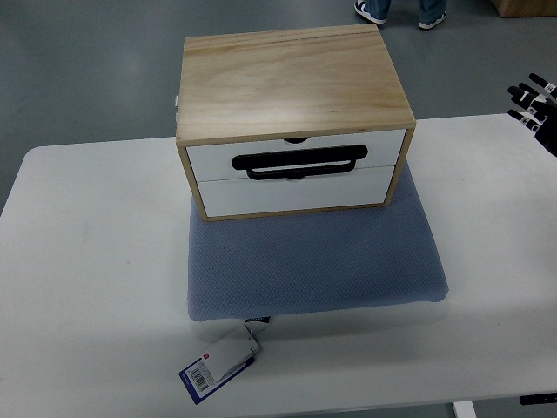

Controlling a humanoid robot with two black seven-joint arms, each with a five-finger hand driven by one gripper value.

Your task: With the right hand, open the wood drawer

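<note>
Top view, wood drawer [296, 178] front faces cam, long axis L-R

I count one light wooden box [291, 83] with two white drawer fronts [296, 174], one black loop handle [298, 163], one blue-grey padded cushion [313, 261], one printed hang tag [219, 366], one white tabletop [87, 261].

A table [96, 261] fills most of the view. On it lies a cushion [313, 266], and a drawer box [291, 117] stands on the cushion's far part, toward 12 o'clock. Its two drawers [296, 174] face 6 o'clock, one above the other. A tag [219, 366] lies at the cushion's 7 o'clock corner. The right hand [533, 103] hovers at 2 o'clock, perhaps beyond the table's edge. A person's shoes [400, 12] show at 12 o'clock, behind the table.
</note>
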